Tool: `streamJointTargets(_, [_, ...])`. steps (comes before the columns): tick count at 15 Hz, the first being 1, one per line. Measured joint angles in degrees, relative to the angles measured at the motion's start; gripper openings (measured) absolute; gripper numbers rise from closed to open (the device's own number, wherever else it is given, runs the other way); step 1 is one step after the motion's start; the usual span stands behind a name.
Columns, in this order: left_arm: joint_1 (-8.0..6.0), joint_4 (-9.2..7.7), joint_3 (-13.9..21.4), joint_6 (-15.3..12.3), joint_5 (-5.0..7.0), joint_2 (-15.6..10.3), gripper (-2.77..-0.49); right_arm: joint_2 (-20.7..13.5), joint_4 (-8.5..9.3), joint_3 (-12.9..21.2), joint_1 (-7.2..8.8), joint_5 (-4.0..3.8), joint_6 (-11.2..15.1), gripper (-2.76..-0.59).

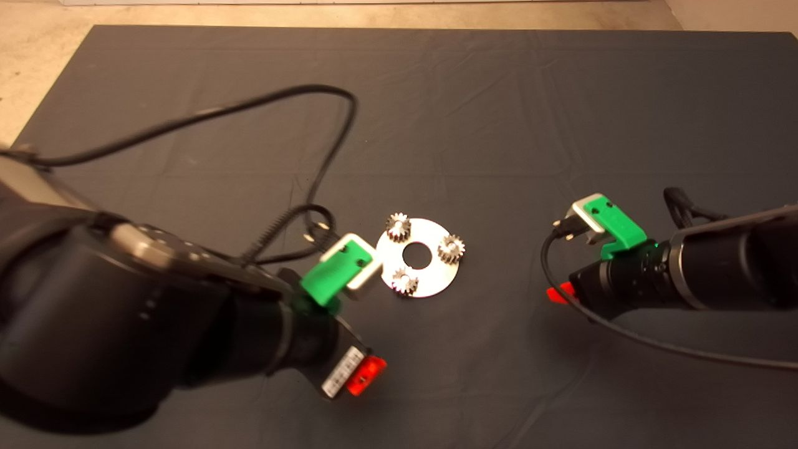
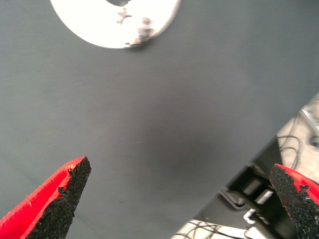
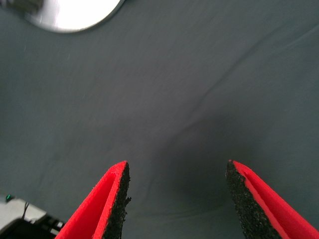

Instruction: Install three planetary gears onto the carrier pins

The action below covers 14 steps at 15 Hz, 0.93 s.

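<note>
The shiny round carrier disc lies in the middle of the mat. Three planetary gears sit on it around the centre hole: one at the far side, one on the right, one at the near side. The carrier pins are hidden inside the gears. My left gripper hovers open and empty over bare mat, just near-left of the disc. One blurred gear shows at the disc's rim. My right gripper is open and empty, well to the right of the disc.
A black cable loops over the mat behind my left arm. Another cable trails from my right arm. Pale floor borders the mat at the back and left. The mat's edge, with cables and frame parts beyond it, shows in the left wrist view.
</note>
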Motion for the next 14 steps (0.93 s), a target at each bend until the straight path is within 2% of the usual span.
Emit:
streamJointTargets(1, [0.00, 0.00, 0.00, -0.87, 0.06, 0.31, -0.64, 0.06, -0.77, 0.18, -2.41, 0.00, -0.62, -1.94])
streamJointTargets(3, [0.00, 0.00, 0.00, -1.32, 0.46, 0.37, -0.64, 0.61, -3.81, 0.33, -7.61, -0.07, -2.40, -1.94])
streamJointTargets(4, [0.00, -0.02, 0.00, -1.39, 0.44, 0.66, -0.64, 1.44, -5.44, 0.44, -9.16, -0.13, -3.46, -1.94])
streamJointTargets(6, [0.00, 0.00, 0.00, -1.71, 0.39, 1.00, -0.64, 4.57, -8.88, 0.52, -10.75, -0.05, -5.09, -1.94])
streamJointTargets(7, [0.00, 0.00, 0.00, -1.75, 0.41, 0.99, -0.64, 6.34, -9.78, 0.52, -11.38, -0.10, -5.41, -1.94])
streamJointTargets(10, [0.00, 0.02, 0.53, -1.77, 0.44, 0.92, -0.64, 12.58, -11.45, 1.04, -12.63, 0.02, -6.36, -1.94])
streamJointTargets(11, [0.00, 0.02, 0.76, -1.77, 0.37, 0.81, -0.64, 13.92, -11.56, 1.18, -12.76, 0.35, -6.56, -1.94])
streamJointTargets(13, [0.01, 0.06, 0.84, -1.93, 0.41, -0.44, -0.64, 13.58, -12.17, 1.38, -12.77, 0.48, -6.58, -1.94])
streamJointTargets(14, [0.06, 0.28, 0.95, -1.93, 0.41, -1.32, -0.64, 12.13, -12.70, 1.38, -12.78, 0.48, -6.61, -1.94])
